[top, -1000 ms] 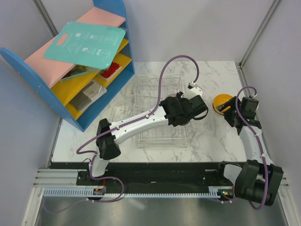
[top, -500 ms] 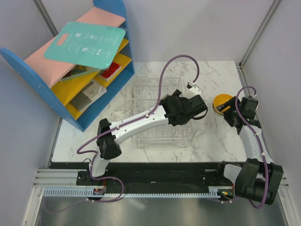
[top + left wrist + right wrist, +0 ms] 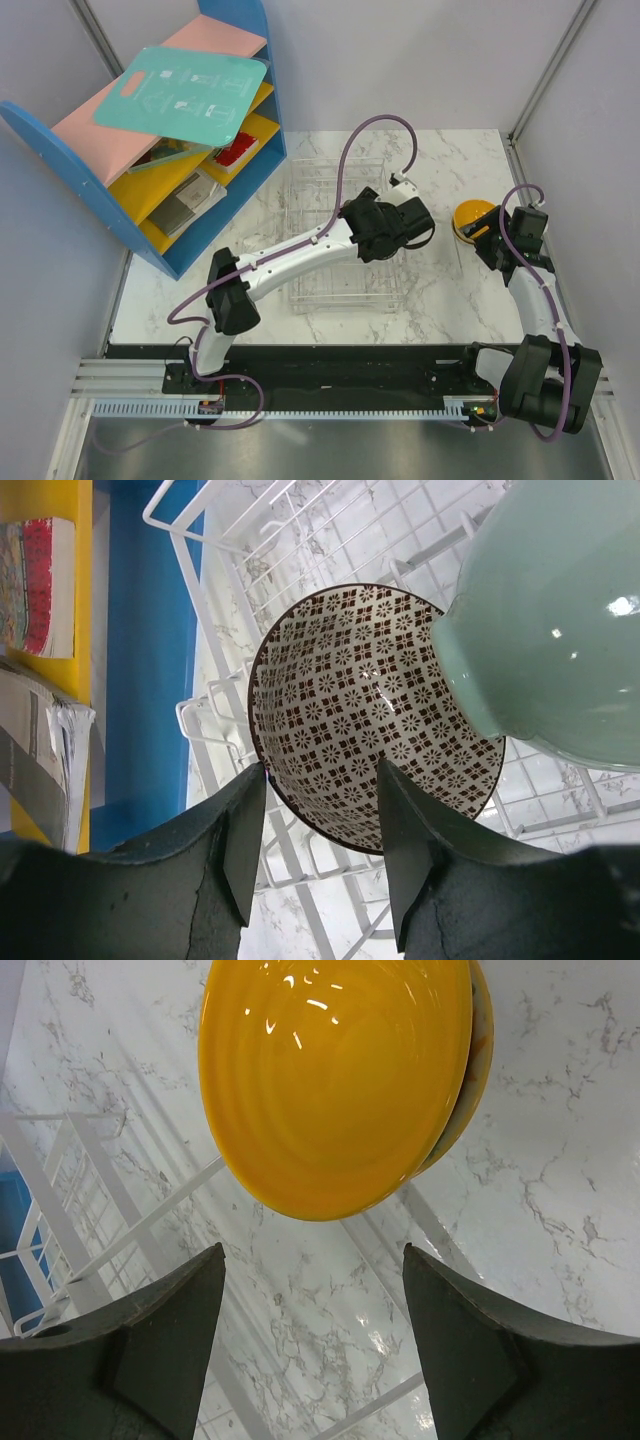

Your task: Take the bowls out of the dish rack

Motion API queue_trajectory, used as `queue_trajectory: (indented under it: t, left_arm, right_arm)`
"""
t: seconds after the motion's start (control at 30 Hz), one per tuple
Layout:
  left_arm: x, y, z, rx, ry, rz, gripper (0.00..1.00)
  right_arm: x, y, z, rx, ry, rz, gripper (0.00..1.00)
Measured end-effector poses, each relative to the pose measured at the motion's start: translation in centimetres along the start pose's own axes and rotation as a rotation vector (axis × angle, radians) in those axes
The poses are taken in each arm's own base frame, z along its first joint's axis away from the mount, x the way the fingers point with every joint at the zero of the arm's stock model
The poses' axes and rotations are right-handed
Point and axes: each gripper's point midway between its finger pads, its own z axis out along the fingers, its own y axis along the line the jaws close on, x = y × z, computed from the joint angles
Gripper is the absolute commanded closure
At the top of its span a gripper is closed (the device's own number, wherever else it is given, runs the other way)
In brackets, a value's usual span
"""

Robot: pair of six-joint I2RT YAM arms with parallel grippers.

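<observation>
The silver-white wire dish rack (image 3: 335, 285) sits mid-table, right of centre. Inside it a patterned bowl (image 3: 375, 715) stands on edge between the wires, its brown-on-cream mesh inside in plain view. A glossy mint green bowl (image 3: 560, 620) is just beside it, outside showing, covering part of its right rim. The orange bowl (image 3: 472, 218), shiny and ringed, rests on the marble table (image 3: 440, 290) right of the rack.

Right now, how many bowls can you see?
3. A patterned bowl and a mint bowl in the rack; an orange bowl on the table, right of it. Others may be hidden.
</observation>
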Motion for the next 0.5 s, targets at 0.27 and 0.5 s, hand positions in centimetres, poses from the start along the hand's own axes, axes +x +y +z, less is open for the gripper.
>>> queue_trajectory:
  t: [0.27, 0.5]
  left_arm:
    - [-0.5, 0.2, -0.2, 0.002, -0.01, -0.016, 0.41]
    - [-1.7, 1.8, -0.1, -0.023, -0.034, -0.066, 0.36]
  right_arm:
    - [0.5, -0.2, 0.4, -0.003, 0.02, 0.002, 0.21]
    - [0.5, -0.1, 0.5, -0.006, 0.021, 0.002, 0.21]
